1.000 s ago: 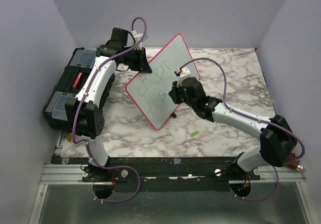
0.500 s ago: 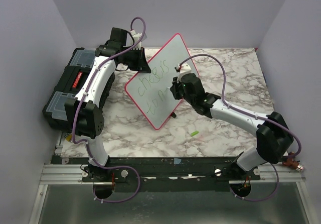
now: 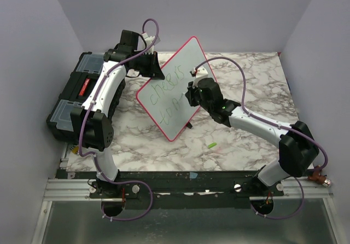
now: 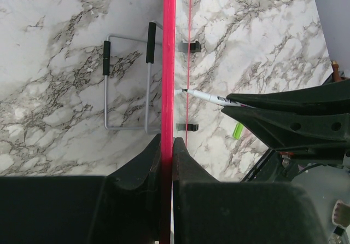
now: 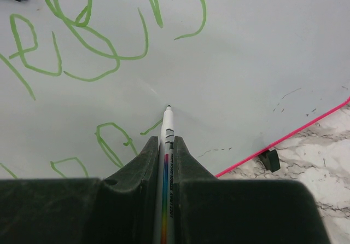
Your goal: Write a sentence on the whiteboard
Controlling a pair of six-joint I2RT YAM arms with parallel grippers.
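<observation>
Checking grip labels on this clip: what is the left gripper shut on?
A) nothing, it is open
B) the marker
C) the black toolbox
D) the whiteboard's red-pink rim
D: the left wrist view shows the left gripper clamped on the red-pink rim of the whiteboard, while the marker sits in the right gripper.

Marble tabletop (image 3: 268, 85) with black toolbox (image 3: 76, 99), small green item (image 3: 211, 145), standing whiteboard (image 3: 188, 61).
</observation>
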